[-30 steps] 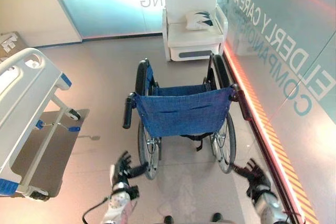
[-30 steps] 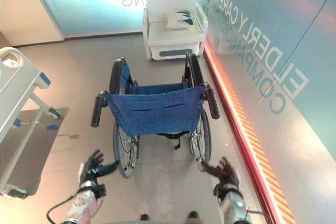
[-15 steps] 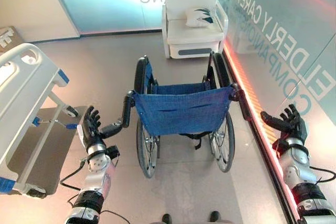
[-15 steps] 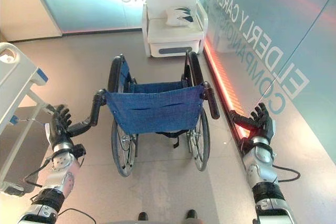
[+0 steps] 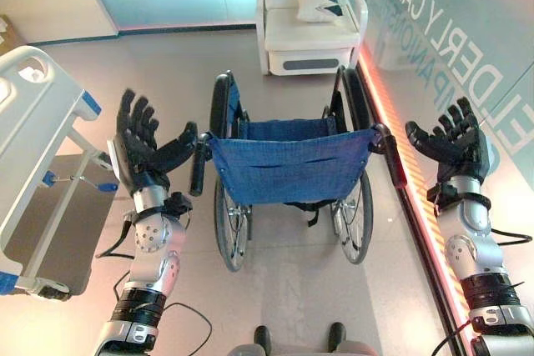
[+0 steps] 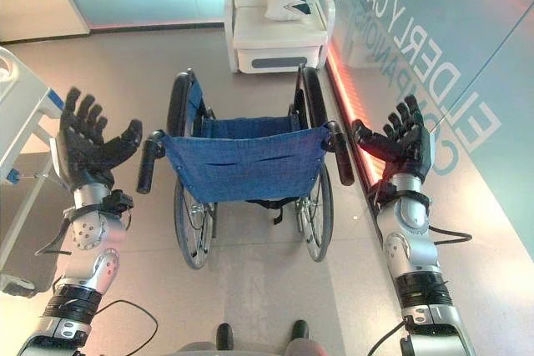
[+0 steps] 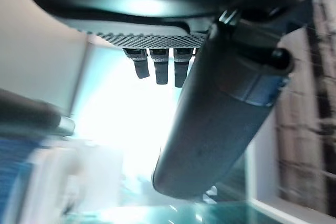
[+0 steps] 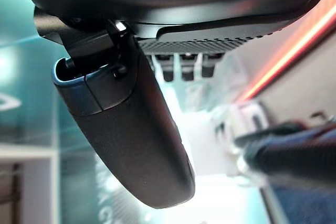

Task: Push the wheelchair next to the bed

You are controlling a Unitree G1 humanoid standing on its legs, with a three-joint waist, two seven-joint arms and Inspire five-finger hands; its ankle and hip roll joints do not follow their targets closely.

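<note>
Fingers spread wide on both hands, holding nothing: in the left eye view the left hand (image 5: 142, 149) hangs just beside the wheelchair's (image 5: 288, 168) left push handle (image 5: 198, 170), the right hand (image 5: 455, 141) near the right handle (image 5: 392, 156). The wheelchair stands on the grey floor (image 5: 167, 89), back toward the robot. The bed (image 5: 33, 135) is well apart at the left, an armchair (image 5: 309, 35) with a cushion (image 5: 321, 6) ahead, a glass wall (image 5: 467, 31) along the right.

The right eye view gives the same scene.

The left wrist view shows the thumb (image 7: 220, 119) straight, fingertips (image 7: 157, 66) extended.

The right wrist view likewise, with the handle (image 8: 294, 156) just beside.
</note>
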